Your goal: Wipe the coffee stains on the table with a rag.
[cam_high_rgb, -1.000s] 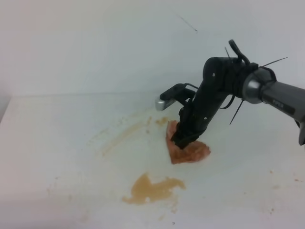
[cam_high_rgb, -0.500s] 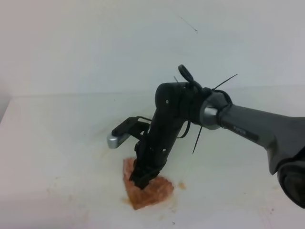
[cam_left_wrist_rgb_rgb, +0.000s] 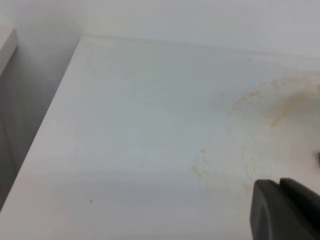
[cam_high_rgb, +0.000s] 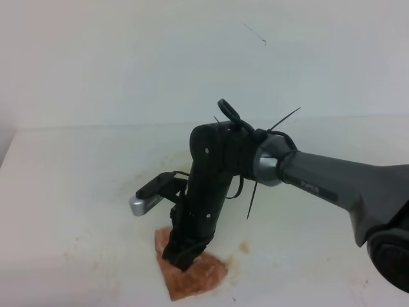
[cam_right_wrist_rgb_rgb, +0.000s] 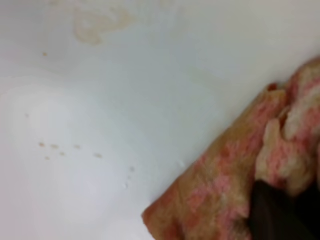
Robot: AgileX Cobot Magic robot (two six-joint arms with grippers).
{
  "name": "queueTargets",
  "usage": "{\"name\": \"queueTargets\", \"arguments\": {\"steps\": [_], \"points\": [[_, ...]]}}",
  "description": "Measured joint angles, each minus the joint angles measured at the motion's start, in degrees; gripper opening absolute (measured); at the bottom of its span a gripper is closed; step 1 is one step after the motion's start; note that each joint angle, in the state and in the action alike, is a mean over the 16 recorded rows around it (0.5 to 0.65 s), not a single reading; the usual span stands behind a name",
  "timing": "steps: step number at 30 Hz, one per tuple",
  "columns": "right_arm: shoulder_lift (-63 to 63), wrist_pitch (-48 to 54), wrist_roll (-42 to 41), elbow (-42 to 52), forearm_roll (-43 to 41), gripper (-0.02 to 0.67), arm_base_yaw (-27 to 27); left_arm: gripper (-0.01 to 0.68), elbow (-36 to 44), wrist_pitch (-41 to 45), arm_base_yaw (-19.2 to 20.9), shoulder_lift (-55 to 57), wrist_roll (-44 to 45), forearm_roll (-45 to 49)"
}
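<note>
Rag [cam_high_rgb: 192,274] lies on the table [cam_high_rgb: 77,192], pressed under the right gripper [cam_high_rgb: 180,256]; finger spread cannot be told. Faint coffee stains [cam_left_wrist_rgb_rgb: 280,102] lie beside the rag. Left gripper [cam_left_wrist_rgb_rgb: 285,210] cut off, state indeterminate.

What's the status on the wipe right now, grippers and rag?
Right gripper pressing the rag onto the table, jaws hidden. Left gripper off to the side, state unclear. Faint tan smears remain. Nothing in the way.

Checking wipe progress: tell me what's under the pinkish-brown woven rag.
The pinkish-brown woven rag lies partly bunched up on the white table beneath the right gripper. Whatever lies underneath is covered; only a small tan spot shows beside it.
</note>
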Motion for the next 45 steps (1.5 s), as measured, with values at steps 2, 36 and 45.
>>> {"name": "queueTargets", "arguments": {"steps": [2,36,45], "points": [[-0.54,-0.30,0.48,1.17,-0.42,0.031,-0.62,-0.002,0.00,0.00,0.00,0.00,0.00,0.00],[-18.03,-19.64,-1.45,18.86,-7.55,0.029,-12.46,-0.002,0.14,-0.05,0.00,-0.08,0.00,0.00],[-24.45,-22.82,-0.47,26.02,-7.87,0.029,-17.06,-0.002,0.14,-0.05,0.00,-0.08,0.00,0.00]]}}
